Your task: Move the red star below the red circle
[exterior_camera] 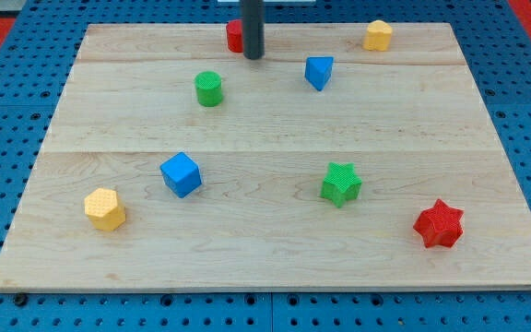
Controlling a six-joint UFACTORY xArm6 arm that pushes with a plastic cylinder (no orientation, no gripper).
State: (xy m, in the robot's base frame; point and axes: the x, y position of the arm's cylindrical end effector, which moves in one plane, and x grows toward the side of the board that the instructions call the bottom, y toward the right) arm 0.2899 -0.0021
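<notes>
The red star [439, 224] lies near the view's bottom right corner of the wooden board [275, 267]. The red circle [234, 36] sits at the view's top, just left of centre, partly hidden behind my rod. My tip [253, 56] rests on the board right beside the red circle, at its right lower edge. The tip is far from the red star, which is across the board toward the bottom right.
A green cylinder [208, 88] is below-left of the tip, a blue triangular block [318, 71] to its right, a yellow heart [378, 35] at top right. A blue cube [181, 174], a yellow hexagon [105, 208] and a green star [340, 183] lie lower down.
</notes>
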